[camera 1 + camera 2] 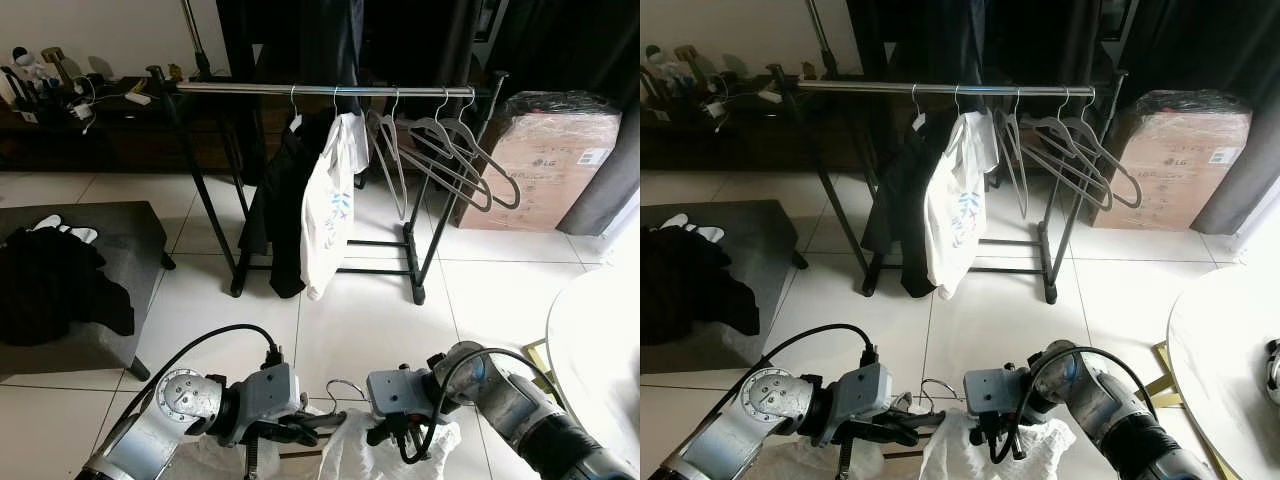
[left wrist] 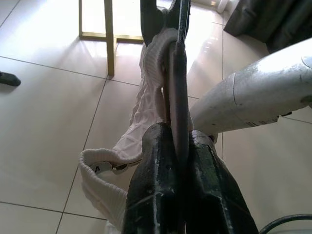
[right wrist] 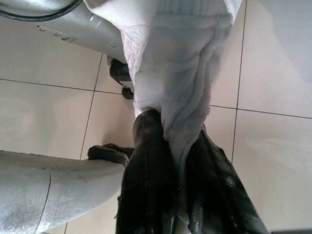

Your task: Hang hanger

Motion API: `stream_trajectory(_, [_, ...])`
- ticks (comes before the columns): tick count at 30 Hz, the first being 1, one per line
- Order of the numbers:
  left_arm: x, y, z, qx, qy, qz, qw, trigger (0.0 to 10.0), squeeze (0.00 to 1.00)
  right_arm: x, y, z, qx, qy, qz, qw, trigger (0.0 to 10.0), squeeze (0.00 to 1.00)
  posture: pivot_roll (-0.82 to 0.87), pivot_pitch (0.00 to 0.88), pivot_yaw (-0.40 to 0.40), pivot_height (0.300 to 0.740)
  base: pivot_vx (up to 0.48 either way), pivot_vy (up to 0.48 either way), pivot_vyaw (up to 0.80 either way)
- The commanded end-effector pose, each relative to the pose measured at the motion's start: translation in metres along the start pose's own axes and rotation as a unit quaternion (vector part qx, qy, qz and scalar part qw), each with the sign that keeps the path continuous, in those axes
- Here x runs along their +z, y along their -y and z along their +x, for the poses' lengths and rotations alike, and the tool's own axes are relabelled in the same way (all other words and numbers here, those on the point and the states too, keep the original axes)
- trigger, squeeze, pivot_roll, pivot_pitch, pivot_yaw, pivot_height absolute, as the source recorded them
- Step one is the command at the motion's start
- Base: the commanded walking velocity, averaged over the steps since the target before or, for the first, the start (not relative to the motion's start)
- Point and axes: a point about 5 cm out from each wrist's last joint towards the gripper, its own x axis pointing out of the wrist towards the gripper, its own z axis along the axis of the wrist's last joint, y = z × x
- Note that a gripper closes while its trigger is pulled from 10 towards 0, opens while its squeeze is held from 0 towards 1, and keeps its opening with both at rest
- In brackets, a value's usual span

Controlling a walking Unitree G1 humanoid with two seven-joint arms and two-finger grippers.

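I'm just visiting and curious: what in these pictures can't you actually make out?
- Hanger: the white garment covers its body in the eye views.
- White garment: its lower part runs past the bottom edge in the eye views.
- Box label: print too small to read.
- Clutter on the dark shelf: too small and dim to identify.

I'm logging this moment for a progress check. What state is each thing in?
left gripper: shut on the hanger
right gripper: shut on the white garment
hanger: held low, not yet on the rail
white garment: draped on the hanger
clothes rail: carrying hung clothes
empty hangers: hanging on the rail
cardboard box: closed, wrapped
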Motion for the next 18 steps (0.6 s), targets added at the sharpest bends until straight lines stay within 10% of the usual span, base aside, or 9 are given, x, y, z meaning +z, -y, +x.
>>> stream_trajectory(1, [-0.0043, 0.003, 0.0009, -0.002, -0.004, -0.003, 1.0, 0.0, 0.0, 0.0101, 0.0073, -0.0036, -0.016, 0.018, -0.01, 1.0, 5.0, 0.0, 0.06, 0.163, 0.008, 0.74, 0.0, 0.0, 0.0])
stream_trajectory(2, [-0.0043, 0.0029, 0.0009, -0.001, -0.004, -0.002, 1.0, 0.0, 0.0, 0.0103, 0.0085, -0.0038, -0.021, 0.019, -0.008, 1.0, 10.0, 0.46, 0.06, 0.163, 0.008, 0.74, 0.0, 0.0, 0.0])
stream_trajectory(3, [-0.0042, 0.0025, 0.0008, 0.002, -0.003, -0.001, 1.0, 0.0, 0.0, 0.0101, 0.0092, -0.0042, -0.021, 0.019, -0.005, 1.0, 10.0, 1.0, 0.06, 0.161, 0.007, 0.74, 0.0, 0.0, 0.0])
stream_trajectory(18, [-0.0124, 0.0012, -0.004, 0.034, -0.014, 0.001, 0.999, 0.0, 0.0, 0.0067, 0.0017, -0.0078, 0.034, 0.031, -0.005, 0.999, 10.0, 1.0, 0.06, 0.158, 0.0, 0.74, 0.0, 0.0, 0.0])
